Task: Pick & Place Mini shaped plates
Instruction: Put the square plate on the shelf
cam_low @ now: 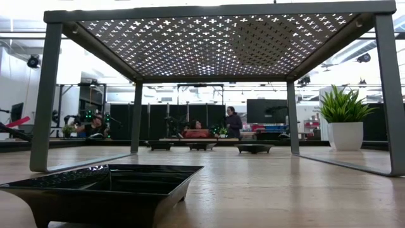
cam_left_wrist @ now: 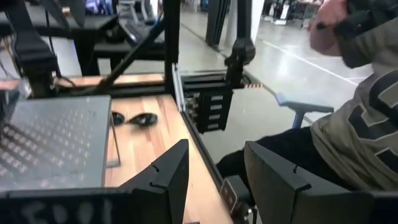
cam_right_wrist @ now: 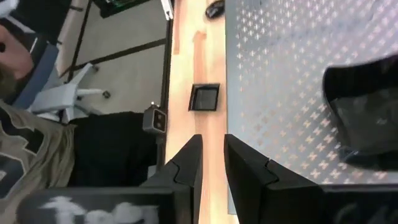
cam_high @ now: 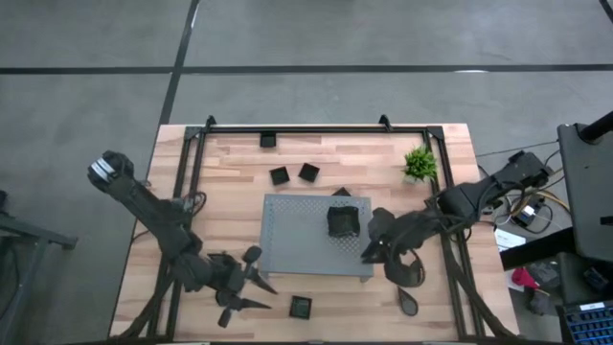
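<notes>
While both arms reach in from the near corners, the wooden surface (cam_high: 239, 172) carries everything, framed by a black metal rail. At its middle stands the grey perforated board (cam_high: 297, 235), raised on legs, its cross-shaped holes plain from below in the low view. On the board's right part sits a stack of mini black plates (cam_high: 347, 220), seen again as a dark mass (cam_right_wrist: 367, 112) past the right arm's fingers. The right end effector (cam_high: 369, 254) hangs at the board's near right edge, close beside that stack; its fingers (cam_right_wrist: 186, 165) stand narrowly apart with only bare wood between them, holding nothing. The left end effector (cam_high: 257, 287) hovers over the near left of the surface, beside the board's near edge, its fingers (cam_left_wrist: 168, 177) partly open and empty. A small green potted plant (cam_high: 420, 165) stands at the far right. Two small plates (cam_high: 293, 173) lie side by side beyond the board, another (cam_high: 268, 140) lies by the far rail, and one square plate (cam_high: 301, 307) rests near the front edge. No brand, label or lettering can be read anywhere.
</notes>
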Available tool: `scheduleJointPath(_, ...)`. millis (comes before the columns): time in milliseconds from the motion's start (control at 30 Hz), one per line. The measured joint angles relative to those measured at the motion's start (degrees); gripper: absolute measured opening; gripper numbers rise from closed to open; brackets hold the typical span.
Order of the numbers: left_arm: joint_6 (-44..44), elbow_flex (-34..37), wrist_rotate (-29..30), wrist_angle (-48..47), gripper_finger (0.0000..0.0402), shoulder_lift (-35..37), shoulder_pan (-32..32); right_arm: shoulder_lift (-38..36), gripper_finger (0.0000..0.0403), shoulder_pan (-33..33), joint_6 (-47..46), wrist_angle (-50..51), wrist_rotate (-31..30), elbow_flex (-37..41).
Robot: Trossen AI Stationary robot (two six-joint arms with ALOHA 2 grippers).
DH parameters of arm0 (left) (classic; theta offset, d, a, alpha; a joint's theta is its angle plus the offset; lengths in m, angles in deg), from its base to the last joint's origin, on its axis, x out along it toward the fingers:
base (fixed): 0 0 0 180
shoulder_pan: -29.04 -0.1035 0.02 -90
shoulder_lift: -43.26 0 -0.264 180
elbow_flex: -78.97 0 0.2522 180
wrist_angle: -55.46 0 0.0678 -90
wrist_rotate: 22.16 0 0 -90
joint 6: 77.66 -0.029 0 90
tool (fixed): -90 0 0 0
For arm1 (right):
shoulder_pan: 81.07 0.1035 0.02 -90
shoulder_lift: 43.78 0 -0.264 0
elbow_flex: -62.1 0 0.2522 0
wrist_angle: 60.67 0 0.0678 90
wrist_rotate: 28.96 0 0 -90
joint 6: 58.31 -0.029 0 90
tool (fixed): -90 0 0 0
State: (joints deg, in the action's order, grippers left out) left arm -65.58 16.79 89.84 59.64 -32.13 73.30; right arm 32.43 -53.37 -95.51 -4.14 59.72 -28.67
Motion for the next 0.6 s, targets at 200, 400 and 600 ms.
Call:
scheduleJointPath(200, 6.0, 0.0, 0.2, -0.2, 0.0151, -5.2, 0.0, 2.2, 0.0061, 2.4, 0.0, 0.0, 0.0, 0.5)
scheduleJointPath(400, 11.9, 0.0, 0.8, -0.9, 0.0151, -11.6, 0.3, 4.2, 0.006, 3.1, 0.1, 0.3, -0.2, 0.7)
scheduleJointPath(600, 9.5, -0.6, 1.1, 1.0, 0.0151, -15.6, 0.3, 5.0, 0.0059, 3.2, 0.7, 0.2, -0.2, 0.8)
